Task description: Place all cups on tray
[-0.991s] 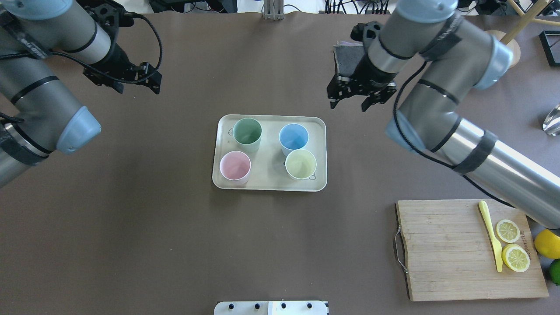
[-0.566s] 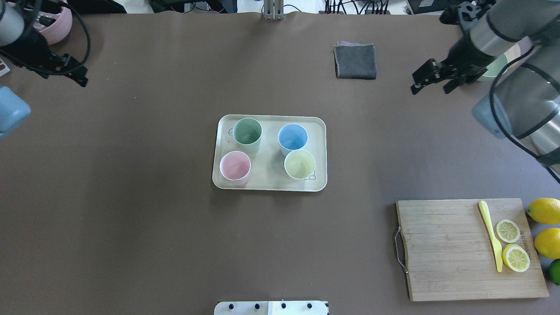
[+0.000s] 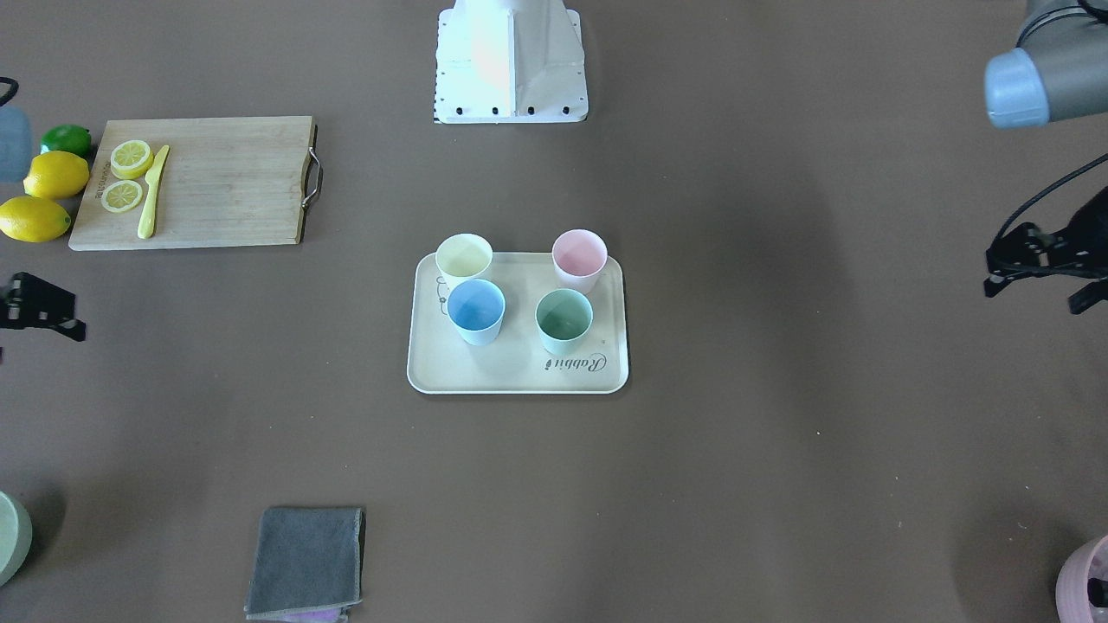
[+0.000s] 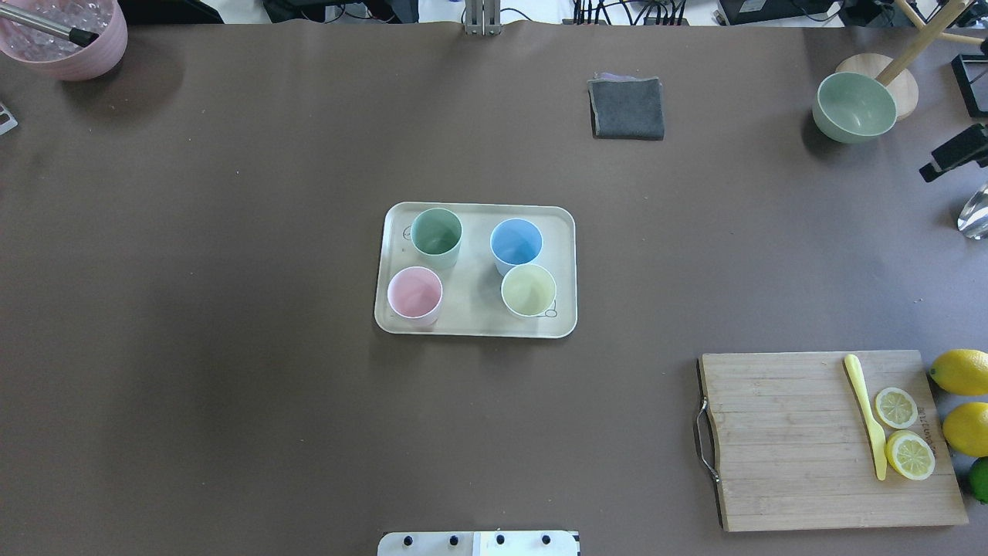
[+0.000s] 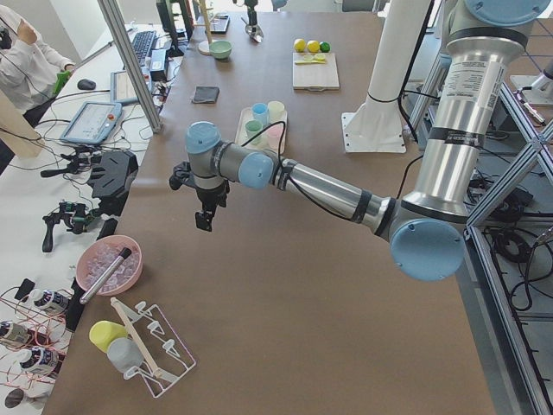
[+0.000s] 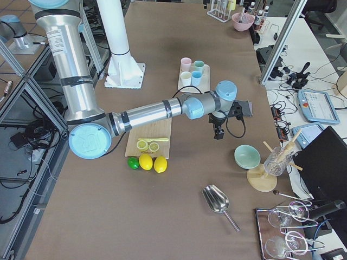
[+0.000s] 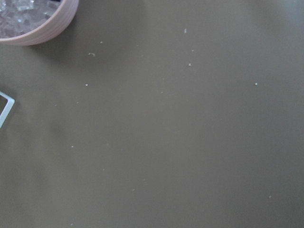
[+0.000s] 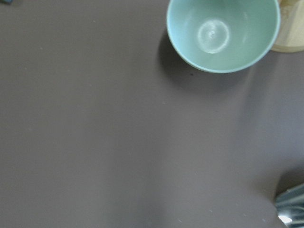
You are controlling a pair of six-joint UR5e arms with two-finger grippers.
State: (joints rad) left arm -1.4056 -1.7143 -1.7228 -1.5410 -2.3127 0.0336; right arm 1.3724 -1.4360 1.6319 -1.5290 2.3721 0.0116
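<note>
Left gripper (image 3: 1036, 294) is hanging over bare table (image 4: 231, 347) out at the robot's left end, jaws spread and holding nothing. Right gripper (image 6: 218, 131) is hovering at the opposite end near the sage bowl (image 4: 855, 106), jaws also spread and empty. Both are sitting well apart from the tray (image 4: 478, 309). I am counting one tray at mid-table, its long axis running along the table's length, and four cups on it, all upright with mouths up: mint green cup (image 4: 436, 234) and blue cup (image 4: 516, 242) in the far row, pink cup (image 4: 414, 293) and yellow cup (image 4: 529, 290) in the near row. Blue and yellow are standing just beside each other. I am reading "Rabbit" in script along the tray's far long edge, upside down to the front-facing camera. Further out: one cutting board (image 4: 779, 440) carrying one yellow knife (image 4: 866, 413) and two lemon halves (image 4: 895, 407), its stamped lettering too small to read; two whole lemons (image 4: 961, 371), one lime (image 4: 979, 479), one grey cloth (image 4: 627, 108), one pink pot (image 4: 73, 38) with ice.
</note>
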